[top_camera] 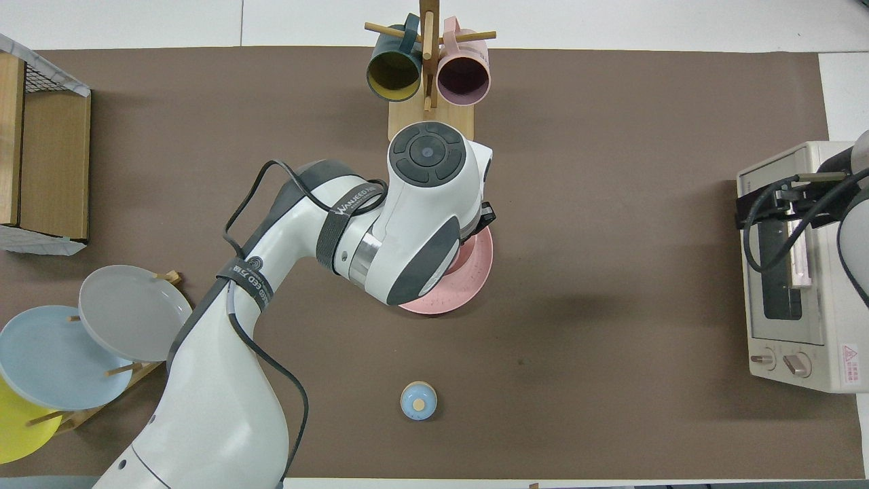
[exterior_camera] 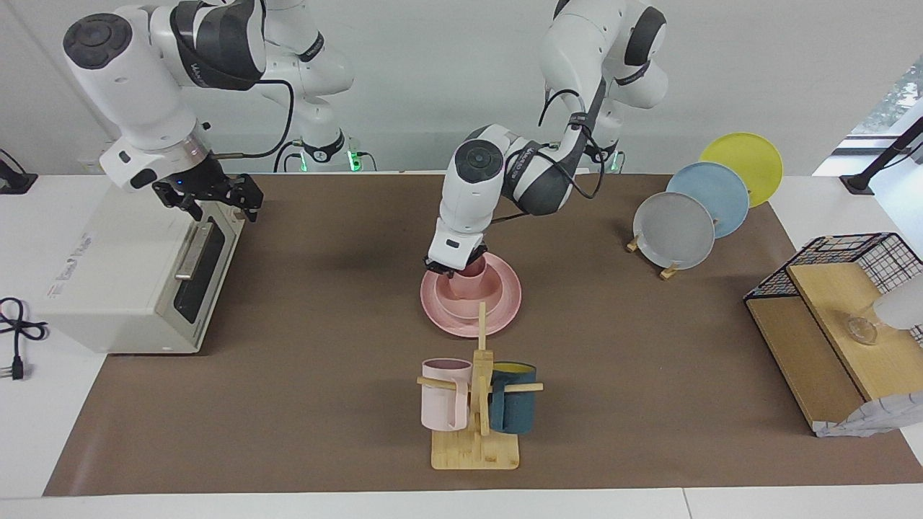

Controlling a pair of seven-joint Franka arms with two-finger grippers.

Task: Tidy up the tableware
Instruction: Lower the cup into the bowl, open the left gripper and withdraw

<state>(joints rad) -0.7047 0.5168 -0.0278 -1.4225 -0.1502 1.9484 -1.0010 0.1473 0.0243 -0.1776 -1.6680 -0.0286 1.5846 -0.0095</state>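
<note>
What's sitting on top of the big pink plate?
On the pink plate sits a pink bowl, and a pink cup stands inside it. The left gripper is at the cup's rim and hides part of it.

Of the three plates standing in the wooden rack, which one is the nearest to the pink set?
The grey plate. It stands at the rack's end toward the pink plate; the blue plate and yellow plate follow, each farther away.

From overhead, we lose most of the pink plate [top_camera: 468, 282] under the left arm, and most of the bowl [exterior_camera: 469, 303], cup [exterior_camera: 472, 277] and left hand [exterior_camera: 451, 268]. Facing, we cannot tell whether that hand's fingers grip the cup. The yellow plate [top_camera: 17, 424] is cut by the overhead edge.
</note>
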